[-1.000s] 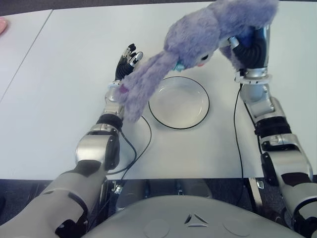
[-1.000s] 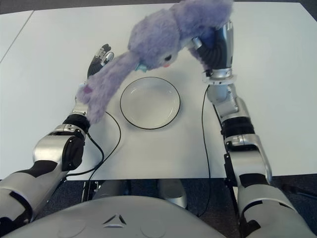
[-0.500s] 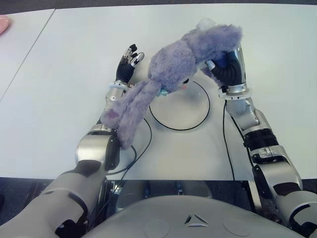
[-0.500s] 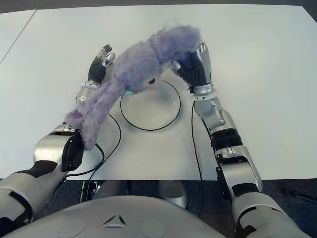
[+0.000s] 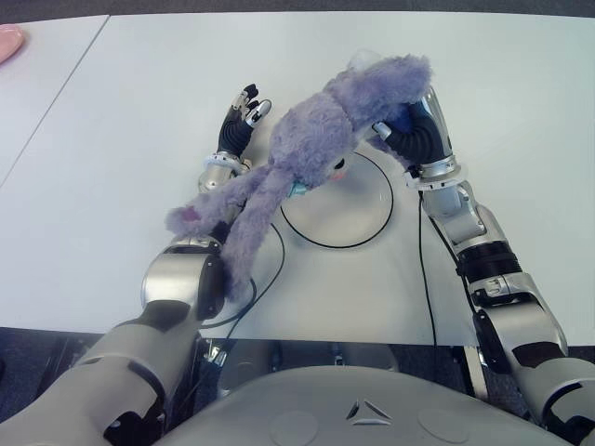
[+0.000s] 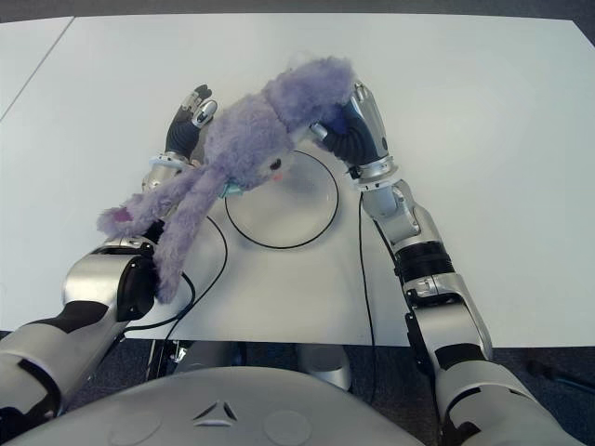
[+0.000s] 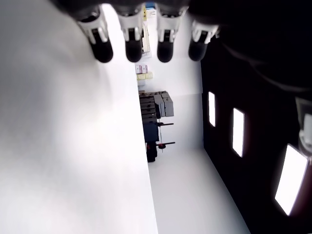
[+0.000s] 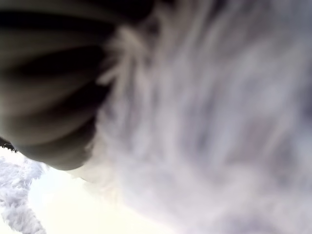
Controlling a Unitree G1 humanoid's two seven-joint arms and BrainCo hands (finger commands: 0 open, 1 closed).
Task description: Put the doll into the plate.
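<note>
A fluffy purple doll (image 5: 321, 139) with long ears hangs over the far left part of the white, black-rimmed plate (image 5: 367, 218). My right hand (image 5: 414, 135) is shut on the doll's body at the plate's far right edge. Purple fur (image 8: 219, 122) fills the right wrist view beside my curled dark fingers (image 8: 48, 87). The doll's long ears (image 5: 242, 223) trail down to the left across my left forearm. My left hand (image 5: 239, 116) shows left of the plate with straight fingers (image 7: 131, 39) holding nothing.
The white table (image 5: 112, 167) stretches all around. A black cable (image 5: 265, 274) loops on it near the plate's left side, and another (image 5: 423, 269) runs along my right arm. A pink thing (image 5: 9, 42) shows at the far left edge.
My right hand has lowered the doll toward the plate and drawn a little nearer. The ears swung down and left over my left forearm. The left hand stayed still.
</note>
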